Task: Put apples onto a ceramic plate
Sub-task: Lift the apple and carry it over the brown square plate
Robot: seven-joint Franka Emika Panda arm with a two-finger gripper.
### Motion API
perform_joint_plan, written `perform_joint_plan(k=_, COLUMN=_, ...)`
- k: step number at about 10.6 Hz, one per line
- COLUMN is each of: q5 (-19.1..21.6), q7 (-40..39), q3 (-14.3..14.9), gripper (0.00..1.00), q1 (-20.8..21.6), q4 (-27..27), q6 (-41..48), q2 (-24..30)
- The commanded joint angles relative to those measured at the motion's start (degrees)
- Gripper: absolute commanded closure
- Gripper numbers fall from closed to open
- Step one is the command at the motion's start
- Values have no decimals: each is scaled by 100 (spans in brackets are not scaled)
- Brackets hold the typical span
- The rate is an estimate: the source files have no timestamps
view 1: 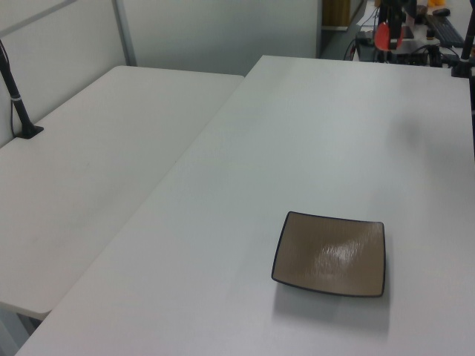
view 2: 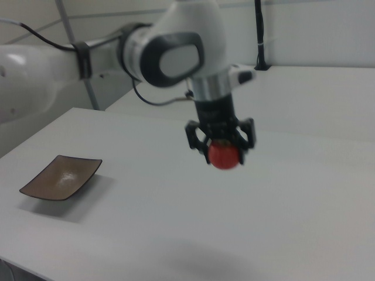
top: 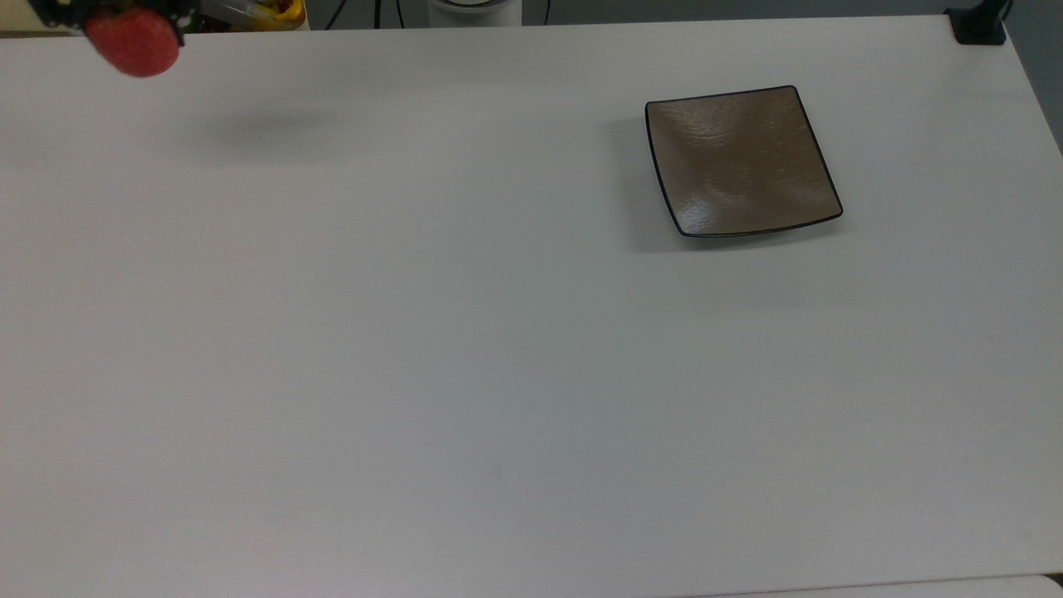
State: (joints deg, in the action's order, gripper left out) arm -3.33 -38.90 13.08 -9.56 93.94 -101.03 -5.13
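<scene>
Gripper point(view 2: 222, 153) clamped on apple point(view 2: 224, 156), lifted above table point(top: 415, 374) for carrying. Ceramic plate point(top: 739, 162) well apart, bare.

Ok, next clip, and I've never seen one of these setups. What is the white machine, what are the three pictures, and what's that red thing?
The white machine is a robot arm with jointed segments. At its end sits a black two-finger pincer. The pincer is shut on a small red apple and holds it in the air above the white table; a soft shadow lies on the table below it.

All three pictures show the same moment from fixed cameras. The top view looks down on the table, with the apple at the top view's upper left corner. The left view looks along the table with the plate near and the apple far off. The right view looks at the arm from close by.

A square brown plate lies on the table, with nothing on it, far from the apple.
</scene>
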Motion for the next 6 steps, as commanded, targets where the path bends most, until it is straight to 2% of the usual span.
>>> perform_joint_plan(k=1, q5=236, q7=189, q3=-655, gripper=90, q1=-11, q4=-104, q6=573, q2=529)
perform_joint_plan(k=4, q5=236, q7=759, q3=-1455, gripper=89, q1=7, q4=-104, q6=908, q2=741)
perform_joint_plan(k=6, q5=236, q7=1426, q3=-1913, gripper=87, q1=243, q4=-86, q6=945, q2=724)
